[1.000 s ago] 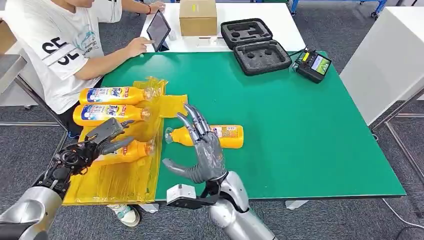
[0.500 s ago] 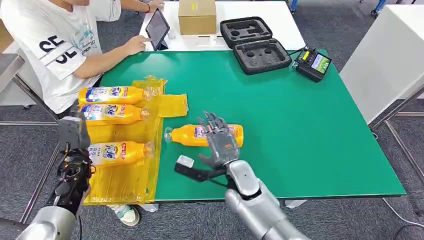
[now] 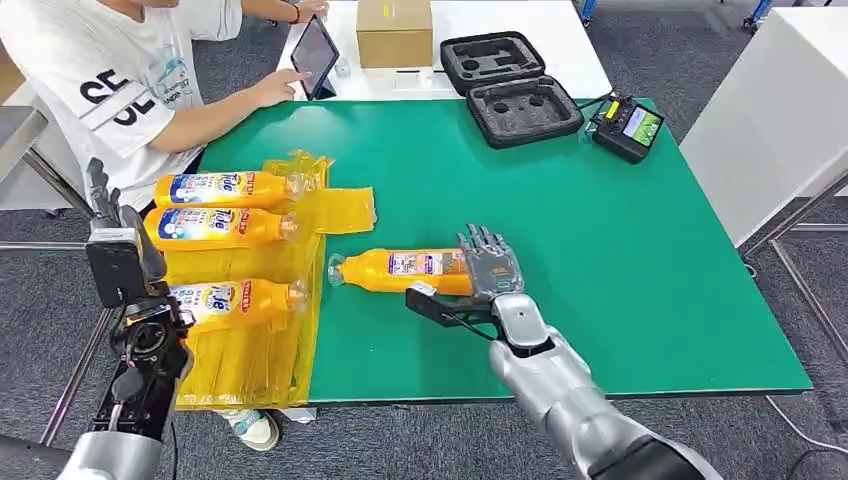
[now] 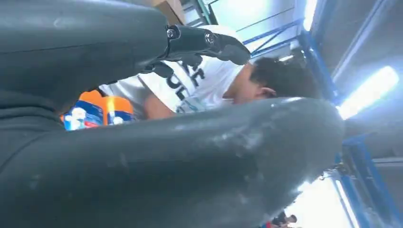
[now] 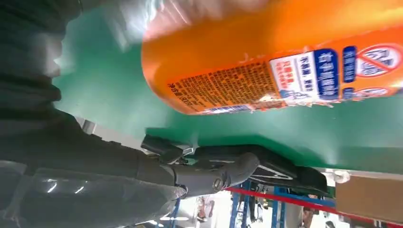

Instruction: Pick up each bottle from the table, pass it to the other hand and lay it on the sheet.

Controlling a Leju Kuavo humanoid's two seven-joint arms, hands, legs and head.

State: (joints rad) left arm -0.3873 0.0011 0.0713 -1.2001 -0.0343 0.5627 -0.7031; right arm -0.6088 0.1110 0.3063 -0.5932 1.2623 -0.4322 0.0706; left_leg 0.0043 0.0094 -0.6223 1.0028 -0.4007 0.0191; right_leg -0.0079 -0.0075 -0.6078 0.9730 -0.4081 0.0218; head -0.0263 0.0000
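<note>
1. The green table (image 3: pixel 560 240) fills most of the head view, with the yellow plastic sheet (image 3: pixel 250 345) draped over its left end. A person in a white T-shirt (image 3: pixel 110 90) sits at the far left corner, touching a tablet (image 3: pixel 316 58).
2. Three orange bottles lie side by side on the sheet, caps toward the table's middle: the far bottle (image 3: pixel 225 188), the middle bottle (image 3: pixel 220 227) and the near bottle (image 3: pixel 235 300). The fourth bottle (image 3: pixel 400 270) lies on the bare green, just right of the sheet's edge.
3. Change: a second ago the right hand (image 3: pixel 488 272) hung raised and spread in front of that fourth bottle; it has since come down at the bottle's base end. The right wrist view shows the fingers apart and the bottle just beyond the palm, so I judge it released, about to grasp.
4. The left hand (image 3: pixel 118 255) has drawn off the near bottle and lifted clear at the table's left edge, fingers upright and holding nothing. That looks like the third bottle delivered and the last pickup begun.
5. Writing: the far and middle labels read "Tide" in blue and white. The fourth bottle's back label carries small print, unreadable.
</note>
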